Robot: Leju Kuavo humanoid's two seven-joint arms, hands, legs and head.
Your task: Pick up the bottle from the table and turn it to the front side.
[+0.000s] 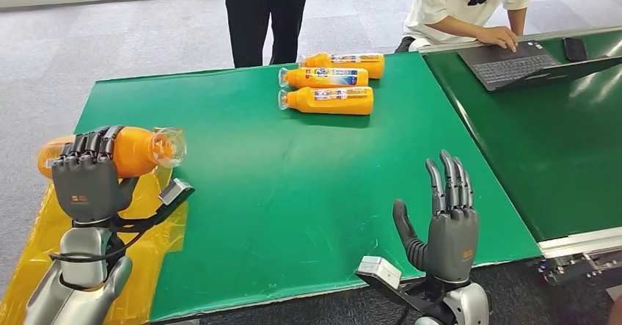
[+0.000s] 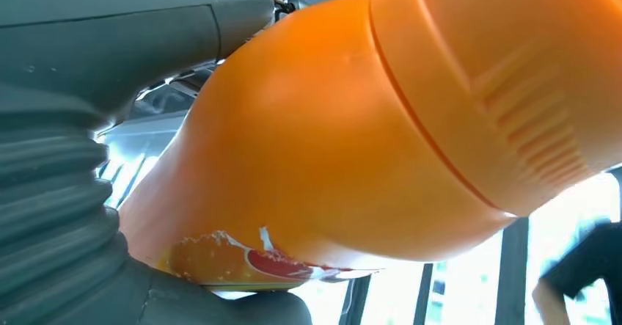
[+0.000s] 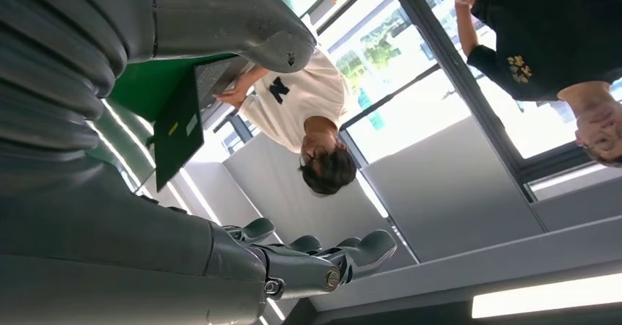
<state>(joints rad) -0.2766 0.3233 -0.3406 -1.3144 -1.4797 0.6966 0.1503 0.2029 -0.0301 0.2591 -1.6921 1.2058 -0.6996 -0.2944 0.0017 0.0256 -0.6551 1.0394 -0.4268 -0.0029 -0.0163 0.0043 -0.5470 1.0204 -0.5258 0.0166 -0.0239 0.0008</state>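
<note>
At the near left edge of the green table point(image 1: 242, 193), an orange bottle point(image 1: 136, 151) is gripped on its side by the left hand point(image 1: 86, 178), lifted clear of the surface with its cap pointing toward the right hand. Well beyond both hands, three more orange bottles point(image 1: 330, 79) are laid side by side on the table. Over the near right edge, the right hand point(image 1: 444, 222) is held upright with fingers spread and nothing in it.

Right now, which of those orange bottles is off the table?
The orange bottle gripped in the robot's left hand, lifted near the table's left edge. The other three bottles lie side by side at the far edge.
</note>
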